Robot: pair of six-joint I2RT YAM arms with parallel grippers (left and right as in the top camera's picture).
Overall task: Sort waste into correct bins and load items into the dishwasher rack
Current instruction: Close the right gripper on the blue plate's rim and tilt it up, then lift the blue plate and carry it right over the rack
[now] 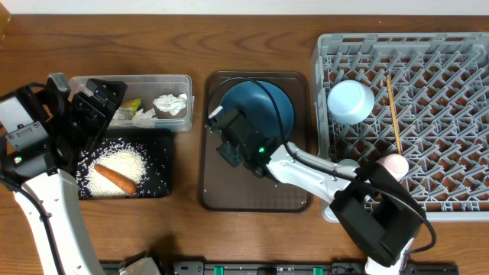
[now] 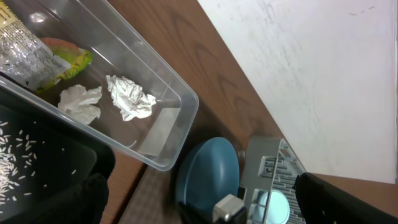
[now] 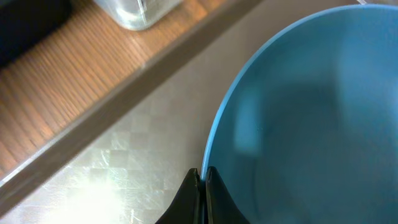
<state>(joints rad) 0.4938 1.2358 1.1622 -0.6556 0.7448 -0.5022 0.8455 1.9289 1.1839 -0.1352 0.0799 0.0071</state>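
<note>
waste sorted: napkins point(image 1: 170, 103), wrapper point(image 1: 131, 105) in tub point(image 1: 130, 77); rice point(image 1: 114, 162), stick point(image 1: 114, 177) in black tray point(image 1: 162, 141). blue cup point(image 1: 351, 101), pink cup point(image 1: 394, 165), chopsticks point(image 1: 393, 114) in rack point(image 1: 458, 92). we see only the plate point(image 1: 263, 103) left, on brown tray point(image 1: 229, 195), right gripper point(image 1: 218, 121) clamped on its rim. left gripper point(image 1: 99, 103) spread wide, empty.

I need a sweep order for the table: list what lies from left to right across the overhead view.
Left to right: orange stick → crumpled white napkin → dark-blue plate → pale-blue bowl → wooden chopsticks.
</note>
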